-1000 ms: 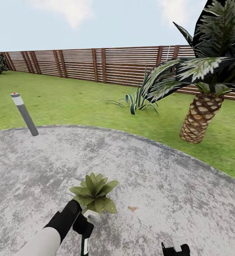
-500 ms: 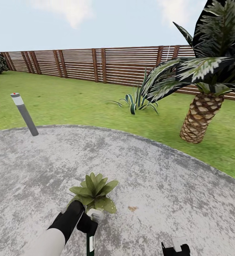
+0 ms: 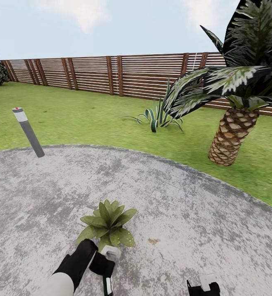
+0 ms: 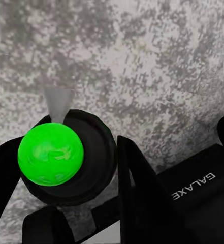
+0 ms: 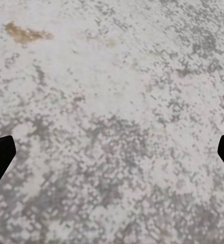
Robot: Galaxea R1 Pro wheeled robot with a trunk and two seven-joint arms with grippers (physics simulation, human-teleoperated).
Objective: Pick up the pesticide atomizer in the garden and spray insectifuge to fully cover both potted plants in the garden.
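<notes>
The left pincer pinches the bottle between its fingers, just near of the potted plant on the paving. The right pincer hangs spread wide over bare stone.

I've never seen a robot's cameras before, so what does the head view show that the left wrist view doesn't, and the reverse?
Head view alone: the potted plant, wooden fence, lawn, palm tree and grey lamp post. Left wrist view alone: a bright green ball-shaped top on the dark bottle, seen from above. Both share the grey stone paving and the left gripper shut on the pesticide atomizer.
</notes>
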